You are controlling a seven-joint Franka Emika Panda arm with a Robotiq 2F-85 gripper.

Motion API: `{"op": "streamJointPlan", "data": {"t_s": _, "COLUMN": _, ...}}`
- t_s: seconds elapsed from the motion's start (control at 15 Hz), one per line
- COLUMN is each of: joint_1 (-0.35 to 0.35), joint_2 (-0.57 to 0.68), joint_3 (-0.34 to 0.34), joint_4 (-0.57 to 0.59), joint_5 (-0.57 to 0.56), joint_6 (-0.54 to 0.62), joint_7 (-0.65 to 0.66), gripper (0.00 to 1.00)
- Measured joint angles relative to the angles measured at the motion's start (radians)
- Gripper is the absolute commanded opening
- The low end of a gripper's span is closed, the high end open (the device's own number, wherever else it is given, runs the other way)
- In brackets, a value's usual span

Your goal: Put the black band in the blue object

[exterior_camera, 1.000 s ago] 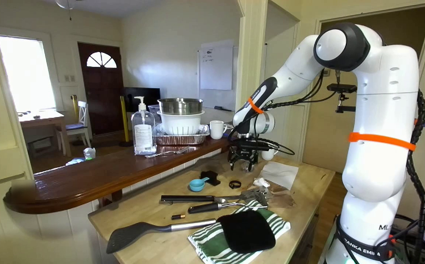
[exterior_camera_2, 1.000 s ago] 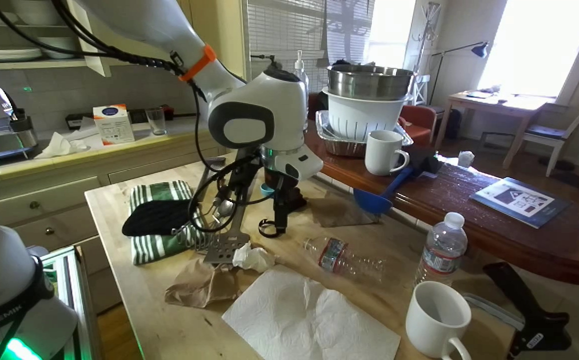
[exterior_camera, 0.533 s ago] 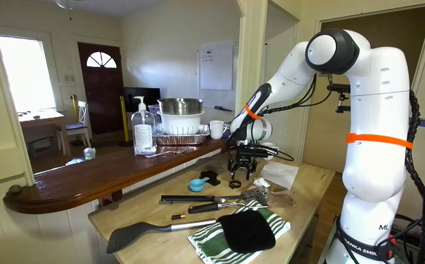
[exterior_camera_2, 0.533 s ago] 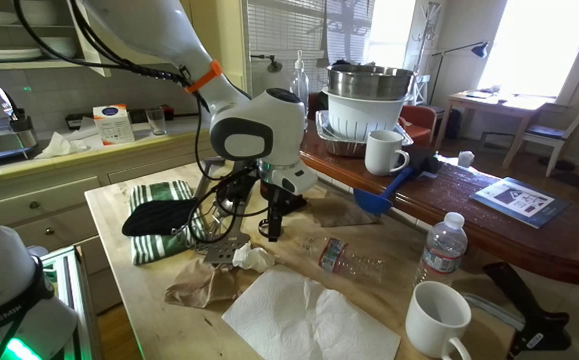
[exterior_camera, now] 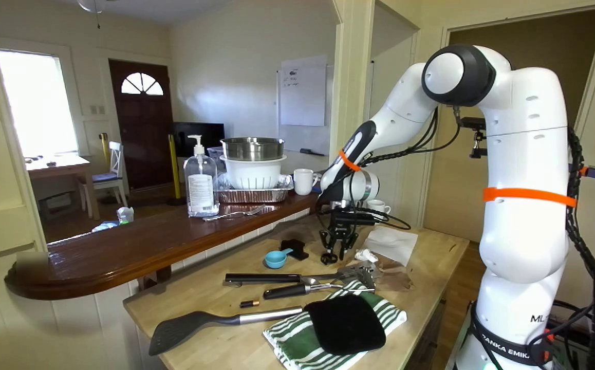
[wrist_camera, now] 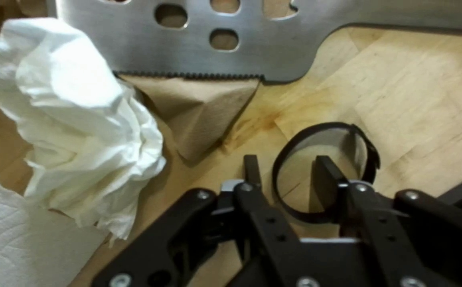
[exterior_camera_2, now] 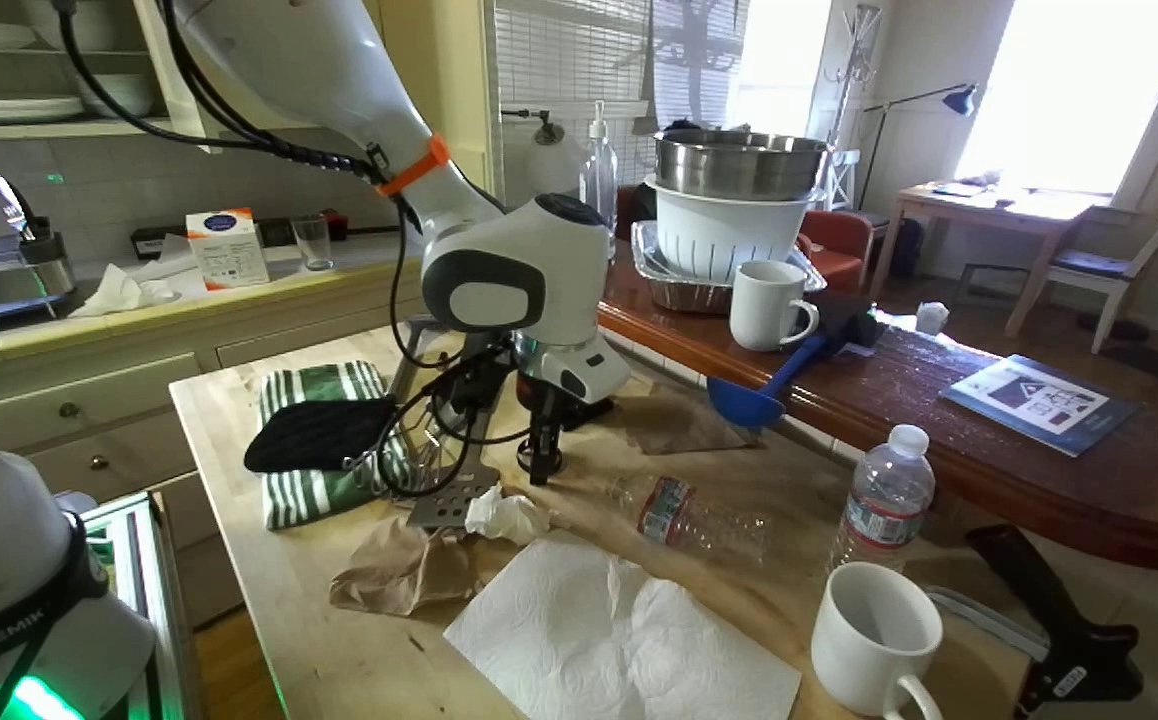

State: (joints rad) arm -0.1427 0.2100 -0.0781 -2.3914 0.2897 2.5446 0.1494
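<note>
Gripper (wrist_camera: 289, 171): fingertips apart. Black band (wrist_camera: 371, 161): on the table (wrist_camera: 426, 103) beneath it, one fingertip in or over its loop, the other outside. Crumpled white paper (wrist_camera: 91, 131): near the gripper. Blue object (exterior_camera_2: 745, 402): well apart from it, at the edge of the counter (exterior_camera_2: 899, 400).

There are two white mugs (exterior_camera_2: 765, 310), two water bottles (exterior_camera_2: 879, 500), one pump bottle (exterior_camera: 201, 190) and one black band (wrist_camera: 371, 159)
</note>
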Motion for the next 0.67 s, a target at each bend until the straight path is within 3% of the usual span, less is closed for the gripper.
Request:
{"op": "streamJointPlan", "data": {"t_s": 0.07, "joint_1": 0.0, "joint_2": 0.0, "joint_3": 0.0, "joint_4": 0.001, "joint_5": 0.0, "joint_6": 0.0, "joint_7": -0.001, "gripper": 0.01}}
{"op": "streamJointPlan", "data": {"t_s": 0.67, "joint_1": 0.031, "joint_2": -0.038, "joint_3": 0.004, "joint_4": 0.009, "joint_5": -0.008, "joint_6": -0.001, "joint_7": 0.023, "gripper": 0.0}}
